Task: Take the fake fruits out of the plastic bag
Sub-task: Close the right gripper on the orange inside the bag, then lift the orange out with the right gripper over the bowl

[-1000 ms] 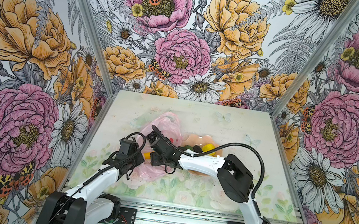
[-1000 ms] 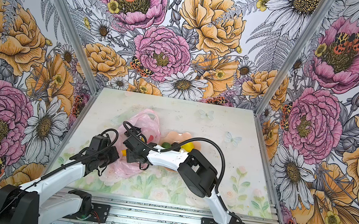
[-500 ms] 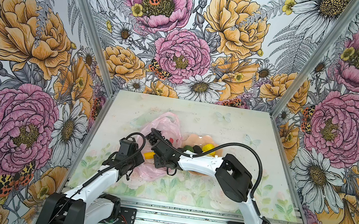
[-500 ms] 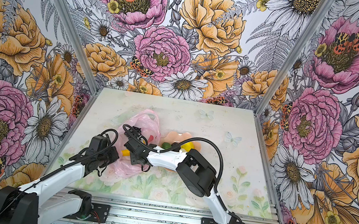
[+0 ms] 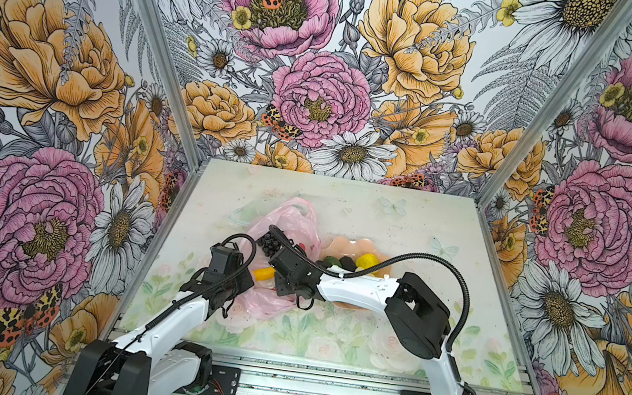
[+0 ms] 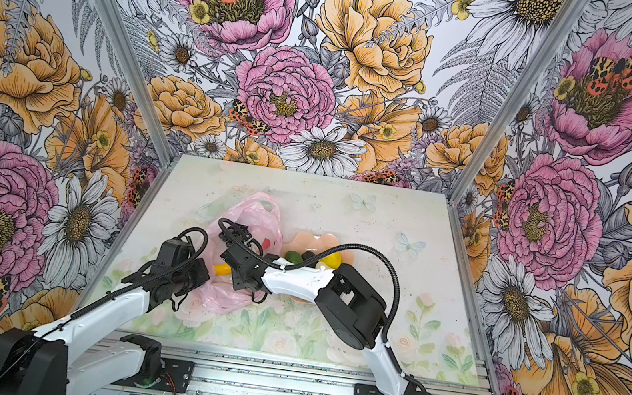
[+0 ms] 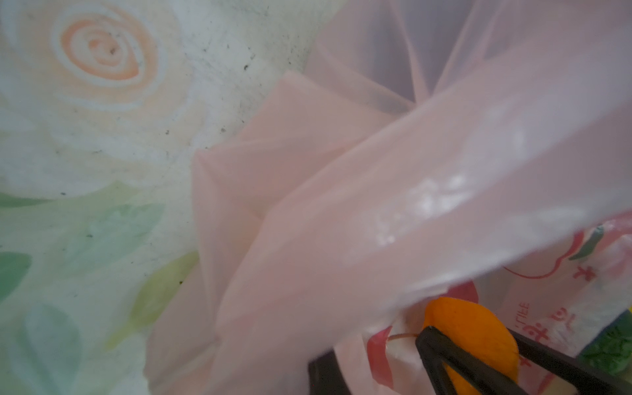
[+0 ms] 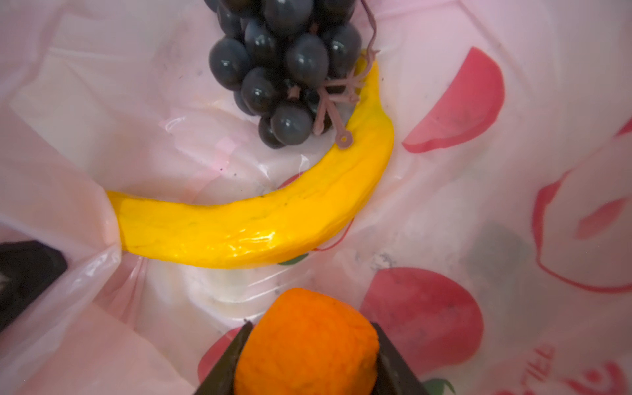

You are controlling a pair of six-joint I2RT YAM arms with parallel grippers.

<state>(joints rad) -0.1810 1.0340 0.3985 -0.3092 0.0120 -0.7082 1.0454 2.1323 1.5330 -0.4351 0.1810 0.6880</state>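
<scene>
Right gripper [image 8: 309, 325] is down inside the plastic bag [image 5: 296, 221]. Its jaws are partly open and seated on both flanks of the small orange [image 8: 304, 349]. That reads as a grip, but I can't tell how firm it is.

Left gripper [image 7: 323, 374] has its jaws fully closed. The film bunches to a point at them, so I judge it's pinching the bag rim on its own side to hold the mouth up.

What your next move turns on:
- **Orange:** it sits right between the right jaws.
- **Banana [image 8: 260, 225]:** it lies just ahead of the tips, apart from the orange, with its long axis crosswise to your reach.
- **Grape bunch [image 8: 284, 58]:** it lies beyond the banana, with its stem resting on the banana's far end.

So withdraw up and back. Pushing forward would shove the banana.

The peach scalloped bowl [image 5: 346, 241] sits just beside the bag on the right arm's side of the worktop [image 5: 427, 231]. It already carries a lemon [image 5: 367, 260] and an avocado [image 5: 333, 259]. The right arm is nearer and has the fruit, and the left is tied up with the bag.

Risk: loose film around the right wrist may drag along as you lift.
</scene>
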